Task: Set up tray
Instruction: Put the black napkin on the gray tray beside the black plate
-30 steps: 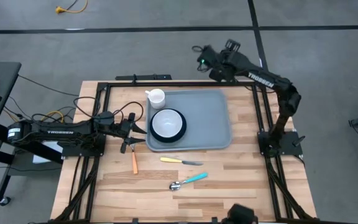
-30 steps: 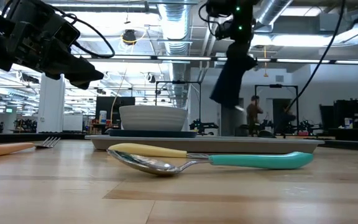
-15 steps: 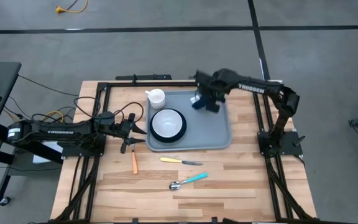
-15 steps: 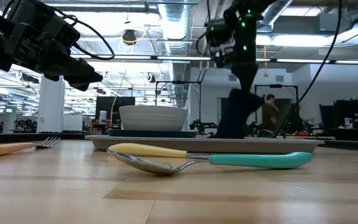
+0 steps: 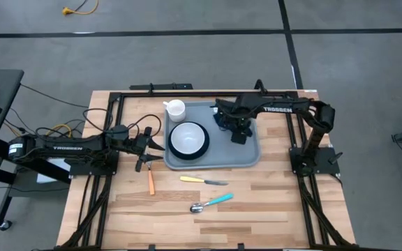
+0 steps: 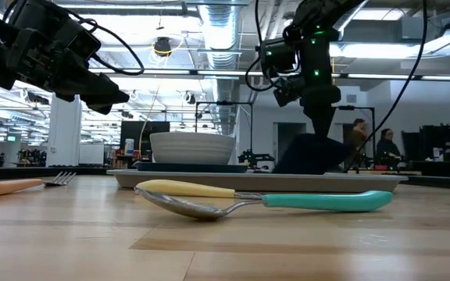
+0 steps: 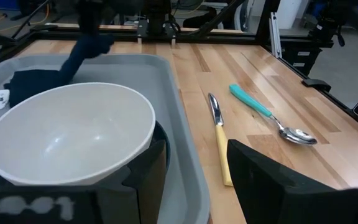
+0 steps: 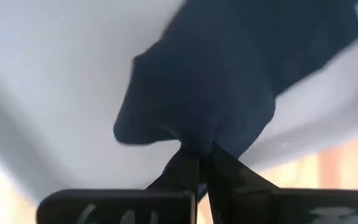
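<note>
Wood slat table (image 5: 257,202). Nearest: teal-handled spoon (image 5: 211,203), then yellow-handled knife (image 5: 202,180), orange-handled fork (image 5: 151,180) at left. Grey-blue tray (image 5: 251,155) mid-table, toward the far edge. In it: white bowl (image 5: 188,137) on dark plate (image 5: 174,150), plus dark navy napkin (image 5: 237,132) touching the tray floor, pinched by right gripper (image 8: 202,157), fingers pressed together on the cloth. White cup (image 5: 176,109) in the tray's far left corner. Left gripper (image 5: 152,147) beside the tray's left rim, fingers part-spread, empty. Beyond: grey floor, open room, people (image 6: 369,147) far back.

Bowl (image 5: 188,139) and napkin (image 5: 237,132) on tray (image 5: 246,155); cutlery (image 5: 204,180) on table before it
</note>
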{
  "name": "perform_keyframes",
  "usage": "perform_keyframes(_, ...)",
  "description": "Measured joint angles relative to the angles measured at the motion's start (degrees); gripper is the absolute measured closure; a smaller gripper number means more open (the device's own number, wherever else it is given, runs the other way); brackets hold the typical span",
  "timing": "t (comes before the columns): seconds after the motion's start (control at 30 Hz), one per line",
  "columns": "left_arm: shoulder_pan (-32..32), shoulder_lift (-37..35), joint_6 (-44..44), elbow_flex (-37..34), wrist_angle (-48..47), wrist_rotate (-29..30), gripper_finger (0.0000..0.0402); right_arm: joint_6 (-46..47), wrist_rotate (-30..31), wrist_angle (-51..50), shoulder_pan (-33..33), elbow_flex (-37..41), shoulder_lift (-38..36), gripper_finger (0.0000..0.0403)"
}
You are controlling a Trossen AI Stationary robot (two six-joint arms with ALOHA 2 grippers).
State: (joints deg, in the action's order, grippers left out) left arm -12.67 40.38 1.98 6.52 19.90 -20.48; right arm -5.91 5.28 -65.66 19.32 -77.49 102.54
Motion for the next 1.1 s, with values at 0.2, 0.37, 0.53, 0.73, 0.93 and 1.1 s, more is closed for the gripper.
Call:
perform_keyframes(0.2, 0.0, 0.0, 0.0, 0.0, 0.0, 0.0, 0.0242, 0.0, -10.4, 2.1, -3.4, 0.0, 0.0, 0.0403)
perform_keyframes(0.37, 0.0, 0.0, 0.0, 0.0, 0.0, 0.1, 0.0242, 0.0, -11.4, 5.1, -5.5, 0.0, 0.0, 0.0403)
perform_keyframes(0.53, 0.0, 0.0, 0.1, 0.0, 0.0, 0.2, 0.0242, 1.2, -11.3, 5.8, -4.8, 0.0, 1.9, 0.0403)
perform_keyframes(0.73, 0.0, 0.0, 0.2, 0.0, 0.2, 0.2, 0.0242, 1.4, -9.6, 3.3, -2.7, -0.1, 8.2, 0.0403)
perform_keyframes(0.93, 0.1, 0.1, 0.3, 0.0, -0.6, 0.4, 0.0242, 1.7, -8.0, 4.4, -1.4, -0.7, 12.6, 0.0403)
perform_keyframes(1.1, 0.2, 0.1, 0.6, 0.0, -0.7, 0.4, 0.0242, 3.7, -7.7, 4.5, -0.7, -0.9, 12.7, 0.0403)
